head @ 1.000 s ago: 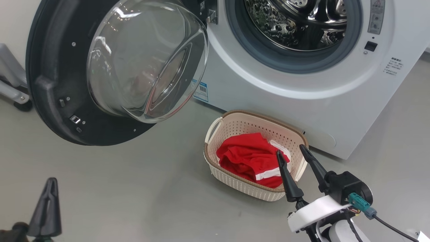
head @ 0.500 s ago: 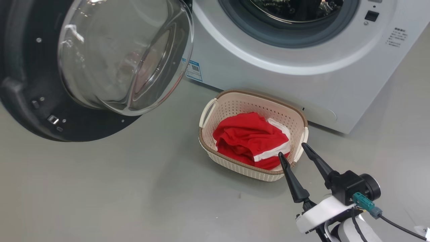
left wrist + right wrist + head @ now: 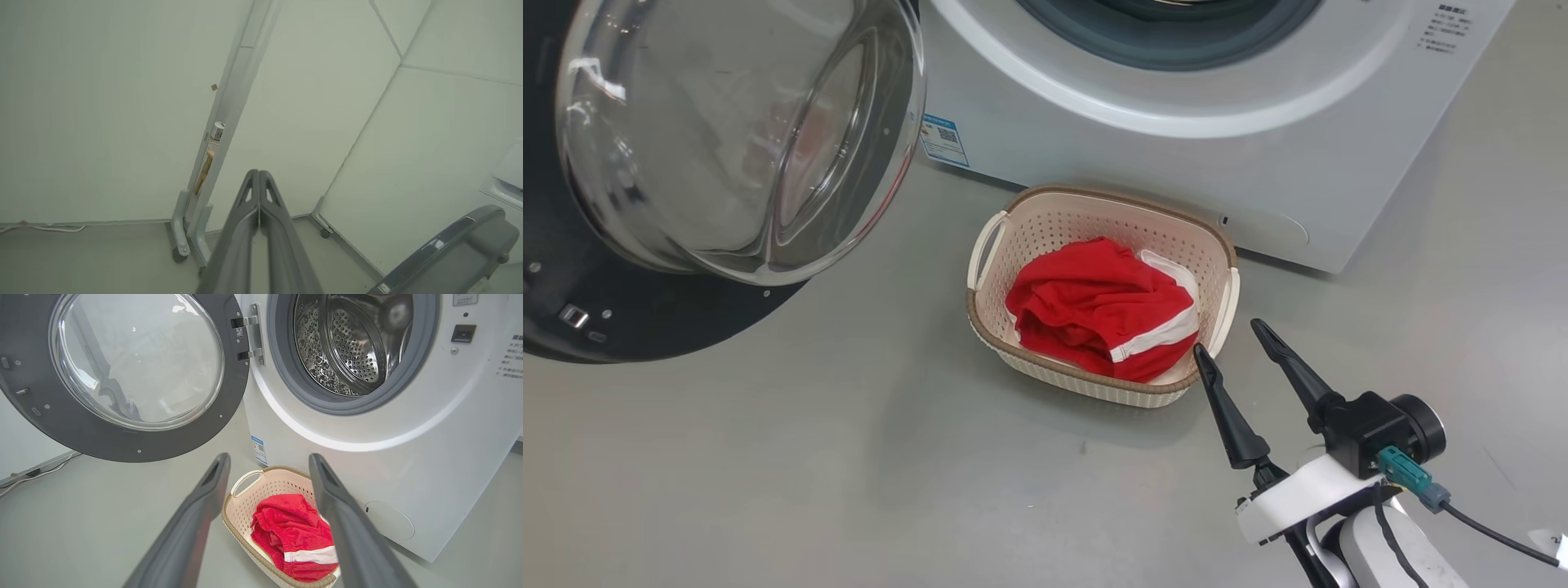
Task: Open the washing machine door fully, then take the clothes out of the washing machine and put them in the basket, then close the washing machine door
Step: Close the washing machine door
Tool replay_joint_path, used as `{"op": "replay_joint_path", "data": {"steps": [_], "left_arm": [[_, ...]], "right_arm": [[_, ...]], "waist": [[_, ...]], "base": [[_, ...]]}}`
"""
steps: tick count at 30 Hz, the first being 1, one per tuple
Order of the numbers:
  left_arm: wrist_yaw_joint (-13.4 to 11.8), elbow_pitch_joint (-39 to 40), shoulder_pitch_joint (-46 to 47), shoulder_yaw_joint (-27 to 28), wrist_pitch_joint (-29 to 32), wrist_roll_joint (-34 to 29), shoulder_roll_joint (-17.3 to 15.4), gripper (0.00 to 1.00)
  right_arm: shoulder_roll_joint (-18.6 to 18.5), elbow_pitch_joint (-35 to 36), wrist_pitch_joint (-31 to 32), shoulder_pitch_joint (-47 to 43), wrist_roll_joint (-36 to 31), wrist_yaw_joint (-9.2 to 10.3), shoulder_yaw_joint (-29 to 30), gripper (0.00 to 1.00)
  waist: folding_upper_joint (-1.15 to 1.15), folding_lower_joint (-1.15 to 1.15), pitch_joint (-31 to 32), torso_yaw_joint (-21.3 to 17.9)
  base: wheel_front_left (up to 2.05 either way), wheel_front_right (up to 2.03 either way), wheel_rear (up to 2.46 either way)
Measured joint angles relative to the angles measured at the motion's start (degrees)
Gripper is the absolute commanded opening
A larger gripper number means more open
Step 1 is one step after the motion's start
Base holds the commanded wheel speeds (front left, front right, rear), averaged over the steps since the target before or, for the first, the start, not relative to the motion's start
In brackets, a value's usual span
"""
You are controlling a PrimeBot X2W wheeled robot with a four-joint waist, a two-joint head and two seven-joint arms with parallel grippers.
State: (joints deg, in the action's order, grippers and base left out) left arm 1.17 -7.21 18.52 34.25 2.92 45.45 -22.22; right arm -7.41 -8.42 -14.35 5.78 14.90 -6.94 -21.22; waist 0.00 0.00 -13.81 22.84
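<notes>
The floor [image 3: 768,490] is smooth and grey. On the far left, pale wall panels [image 3: 102,102] stand on little wheeled feet [image 3: 179,249]. The left claw [image 3: 259,173] points at those panels. Its two fingers are pressed tight together, with nothing between them.

Next comes the washing machine door [image 3: 572,327]. It is round and black and swung wide open to the left. Its clear glass bowl [image 3: 727,139] bulges out toward the robot.

To the right of the door stands the big white washing machine [image 3: 1143,155]. Its shiny steel drum [image 3: 347,343] has lots of little holes and sits inside a grey rubber ring [image 3: 347,403]. A small blue label [image 3: 944,140] is stuck on the machine's lower left corner.

The basket [image 3: 1094,216] sits on the floor, just in front of the machine. The clothes [image 3: 1094,306] are in the basket, all bunched up, red with a white stripe.

The right arm [image 3: 1372,547] comes in from the near right corner. The right claw [image 3: 1227,335] points far and a little left, close to the basket's near right corner. Its two dark fingers are spread wide apart and hold nothing.
</notes>
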Motion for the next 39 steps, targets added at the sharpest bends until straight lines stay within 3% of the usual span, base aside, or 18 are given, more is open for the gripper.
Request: {"op": "replay_joint_path", "data": {"steps": [8,11,21,30,39], "left_arm": [[-7.7,-9.7,9.7,9.3,7.6,15.9,4.9,0.0],[-9.2,-13.2,12.8,12.6,9.6,18.9,5.3,0.0],[-9.2,-21.1,18.3,17.8,14.2,23.3,4.5,0.0],[-9.0,-31.1,20.4,17.5,19.5,23.6,4.5,0.0],[-9.0,-35.9,23.2,16.4,23.7,23.0,4.0,0.0]], "right_arm": [[0.1,0.0,0.0,1.1,0.0,-0.01,-1.0,1.0],[0.1,-0.1,0.0,1.1,0.0,-0.01,-1.1,1.0],[0.1,-0.4,0.0,1.8,0.1,-0.02,-1.1,1.0],[-0.4,-0.5,0.0,2.0,0.1,-0.02,-0.7,1.0],[-0.4,-0.5,0.0,2.0,0.1,-0.03,-0.6,1.0]], "waist": [[0.0,0.0,-0.7,-1.8],[0.0,0.0,-0.9,-2.3],[0.0,0.0,-1.0,-4.0],[0.0,0.0,-1.2,-4.8],[0.0,0.0,-1.5,-5.3]], "base": [[0.0,0.0,0.0],[0.0,0.0,0.0],[0.0,0.0,0.0],[0.0,0.0,0.0],[0.0,0.0,0.0]]}}
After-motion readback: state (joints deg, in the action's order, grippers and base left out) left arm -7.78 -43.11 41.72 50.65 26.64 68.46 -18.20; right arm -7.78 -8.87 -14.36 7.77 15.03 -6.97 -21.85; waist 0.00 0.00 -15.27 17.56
